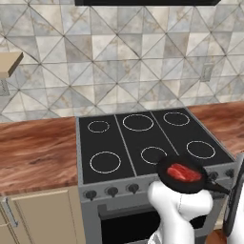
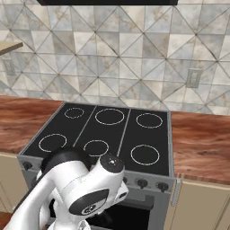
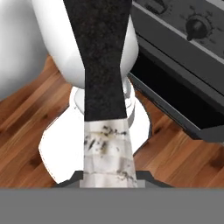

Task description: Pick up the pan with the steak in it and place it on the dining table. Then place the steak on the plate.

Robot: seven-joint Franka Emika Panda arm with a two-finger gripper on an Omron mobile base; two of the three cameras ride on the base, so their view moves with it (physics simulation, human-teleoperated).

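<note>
I've got the pan (image 1: 182,175) up off the stove (image 1: 143,138), hanging in front of its front edge over the knobs, w/ the steak (image 1: 184,172) lying flat inside. In hand view the gripper is clamped tight on the pan's handle (image 3: 105,87), which runs straight away from cam over the wood floor (image 3: 26,127). Wood counter (image 1: 38,150) flanks the stove both sides.

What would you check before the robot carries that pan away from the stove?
1. Claw shut on the pan handle: ok.
2. Steak lying inside the pan: ok.
3. Pan lifted off the stove, past its front edge: ok.
4. Pan level enough to keep the steak in: ok, looks roughly flat.
5. Dining table and plate ready to receive it: cannot tell.
</note>
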